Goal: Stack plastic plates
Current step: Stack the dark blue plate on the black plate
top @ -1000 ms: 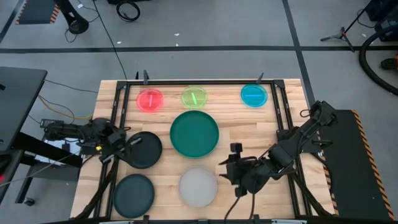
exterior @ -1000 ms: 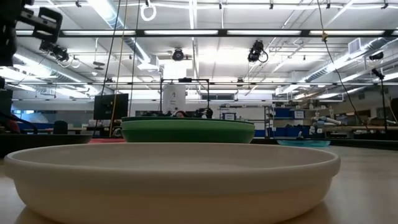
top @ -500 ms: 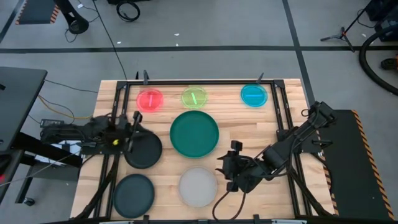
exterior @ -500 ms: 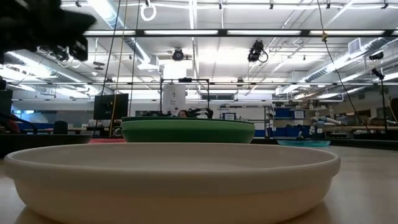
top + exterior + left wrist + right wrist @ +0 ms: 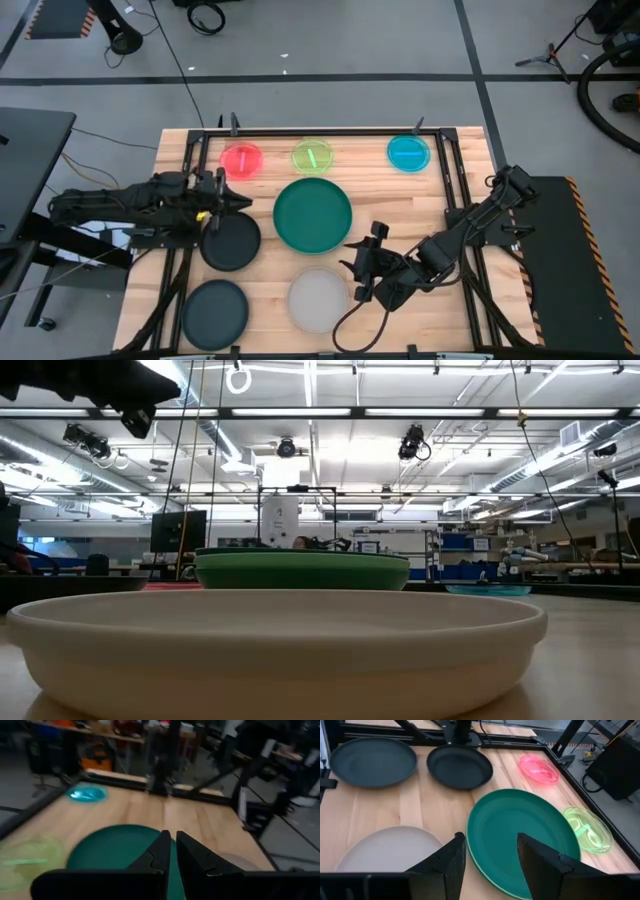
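In the high view a large green plate (image 5: pixel 313 215) lies flat mid-table. A black plate (image 5: pixel 230 240) lies to its left, a second black plate (image 5: pixel 214 312) sits at the near left, and a pale grey plate (image 5: pixel 319 299) at the near middle. Small red (image 5: pixel 241 160), yellow-green (image 5: pixel 312 156) and blue (image 5: pixel 408 152) plates line the far edge. My left gripper (image 5: pixel 243 203) is shut and empty, hovering over the far rim of the first black plate and pointing at the green plate (image 5: pixel 115 850). My right gripper (image 5: pixel 490 865) is open and empty, right of the grey plate (image 5: pixel 385 850).
A dark metal frame (image 5: pixel 320 132) runs along the table's far edge and down both sides. Bare wood shows right of the green plate (image 5: pixel 420 205). In the low view the grey plate (image 5: pixel 275 640) fills the foreground, with the green plate (image 5: pixel 300 570) behind it.
My left gripper has risen from the black plate and swung toward the far edge and the right, now pointing level at the green plate. My right gripper has moved toward the table's left, nearer the grey and green plates. No plate has moved.
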Available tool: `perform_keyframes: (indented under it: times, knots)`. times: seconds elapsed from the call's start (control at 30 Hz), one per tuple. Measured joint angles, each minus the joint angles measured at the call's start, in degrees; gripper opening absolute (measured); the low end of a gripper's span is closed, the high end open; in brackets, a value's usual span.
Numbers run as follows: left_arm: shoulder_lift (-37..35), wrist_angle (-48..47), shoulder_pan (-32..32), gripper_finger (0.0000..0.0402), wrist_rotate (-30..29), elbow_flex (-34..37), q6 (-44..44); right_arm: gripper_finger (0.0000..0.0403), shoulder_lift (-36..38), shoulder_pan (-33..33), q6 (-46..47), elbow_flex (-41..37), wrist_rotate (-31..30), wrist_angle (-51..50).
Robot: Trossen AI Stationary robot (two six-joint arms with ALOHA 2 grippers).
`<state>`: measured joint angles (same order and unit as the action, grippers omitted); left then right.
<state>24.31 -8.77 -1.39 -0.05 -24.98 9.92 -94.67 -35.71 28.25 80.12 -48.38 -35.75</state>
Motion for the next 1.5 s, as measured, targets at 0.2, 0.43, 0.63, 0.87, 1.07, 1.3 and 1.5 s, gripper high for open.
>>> perform_keyframes:
  times: [0.2,0.43,0.63,0.87,1.07,1.3,1.5]
  knots:
    - [7.1,-9.6,4.1,0.0038,9.8,-9.3,5.9,0.0183,-2.7,1.6,-3.8,0.0,2.5,2.1]
    - [16.4,-1.9,19.6,0.0038,11.1,-16.0,9.3,0.0183,-2.7,2.2,-8.3,0.0,1.9,2.6]
    - [23.1,-10.1,31.4,0.0036,2.0,-18.4,20.7,0.0183,-2.7,3.8,-11.9,0.0,1.5,2.5]
    - [31.0,-44.5,36.3,0.0016,-3.3,-29.6,40.0,0.0183,-2.2,11.7,-19.5,0.0,2.3,-1.7]
    - [35.3,-56.4,40.8,0.0024,3.2,-31.7,56.6,0.0183,-1.3,20.2,-30.7,0.0,3.1,0.4]
    - [38.0,-56.5,45.5,0.0111,8.7,-31.7,69.2,0.0184,0.6,25.7,-35.4,5.3,6.1,1.1]
    - [40.5,-55.5,50.2,0.0206,7.7,-31.7,76.7,0.0190,3.9,27.7,-22.4,12.3,21.3,0.0]
